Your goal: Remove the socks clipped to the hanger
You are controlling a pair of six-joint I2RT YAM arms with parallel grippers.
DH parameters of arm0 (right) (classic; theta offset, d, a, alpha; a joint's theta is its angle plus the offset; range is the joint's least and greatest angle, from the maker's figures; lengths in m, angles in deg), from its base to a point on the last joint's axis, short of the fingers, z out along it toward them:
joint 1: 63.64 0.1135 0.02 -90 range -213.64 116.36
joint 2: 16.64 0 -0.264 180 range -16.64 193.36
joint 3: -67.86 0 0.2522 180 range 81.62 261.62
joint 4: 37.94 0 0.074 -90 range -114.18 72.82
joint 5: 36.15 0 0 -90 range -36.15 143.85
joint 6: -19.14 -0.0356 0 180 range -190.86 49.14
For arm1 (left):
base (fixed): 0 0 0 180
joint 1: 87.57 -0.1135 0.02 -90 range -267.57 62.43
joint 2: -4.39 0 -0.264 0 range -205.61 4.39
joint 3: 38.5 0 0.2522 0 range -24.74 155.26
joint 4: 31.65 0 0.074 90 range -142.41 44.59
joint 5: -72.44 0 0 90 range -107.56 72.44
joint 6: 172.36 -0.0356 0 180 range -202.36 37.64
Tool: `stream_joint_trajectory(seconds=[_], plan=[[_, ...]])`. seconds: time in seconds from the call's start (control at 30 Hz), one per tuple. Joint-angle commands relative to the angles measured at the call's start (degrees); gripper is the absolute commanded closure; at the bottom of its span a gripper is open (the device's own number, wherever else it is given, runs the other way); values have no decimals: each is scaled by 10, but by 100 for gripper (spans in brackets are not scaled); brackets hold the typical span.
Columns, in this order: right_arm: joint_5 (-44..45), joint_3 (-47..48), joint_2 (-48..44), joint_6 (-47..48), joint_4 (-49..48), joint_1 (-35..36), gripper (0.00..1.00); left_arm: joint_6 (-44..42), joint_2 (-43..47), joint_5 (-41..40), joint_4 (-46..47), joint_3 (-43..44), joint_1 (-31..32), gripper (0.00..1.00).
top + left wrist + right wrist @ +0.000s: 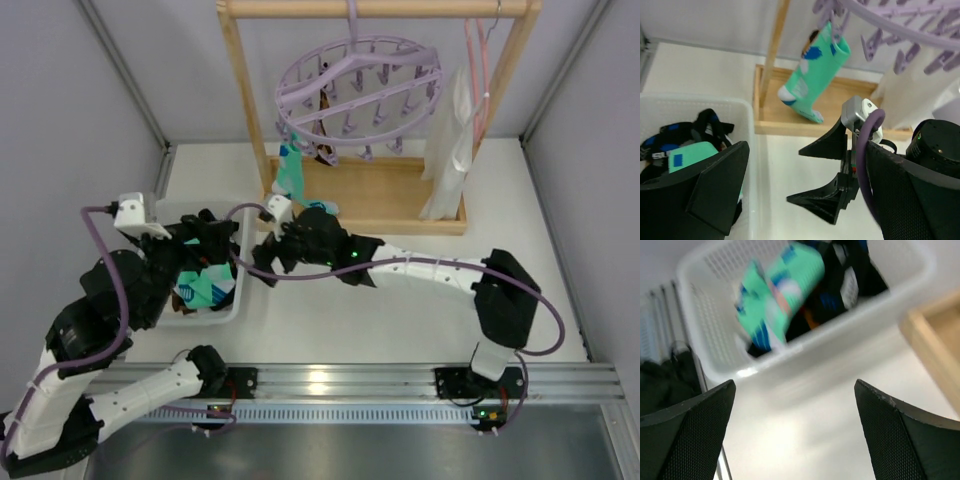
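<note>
Evidently, the left end effector (pixel 805 150) and right end effector (pixel 794 385) are released, empty; the teal sock (pixel 812 75), judged limp and light, is best pinched below its peg on the hanger (pixel 352 58).

A white perforated basket (pixel 242 285) stands on the white table (pixel 400 325), left of a wooden rack (pixel 240 100). At the rack's right end hang a thin pink wire hanger (pixel 483 70) and a flat white item (pixel 450 150).
</note>
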Motion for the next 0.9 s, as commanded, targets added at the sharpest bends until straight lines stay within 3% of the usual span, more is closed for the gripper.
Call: stream_joint_trajectory(seconds=[0.0, 0.17, 0.33, 0.57, 0.87], plan=[[5, -141, -146, -33, -127, -45, 3, 6, 5, 11, 35, -22, -8, 1], [4, -271, -217, -50, -140, -108, 2, 19, -34, 13, 41, -43, -8, 1], [15, -292, -229, -13, -125, -155, 1, 20, -76, 21, 43, -54, -8, 1], [-12, -211, -88, 111, -195, -217, 2, -5, -67, 98, 44, -58, -8, 1], [-43, -55, 128, 155, -265, -232, 6, -18, 1, 83, 45, -106, -9, 2]])
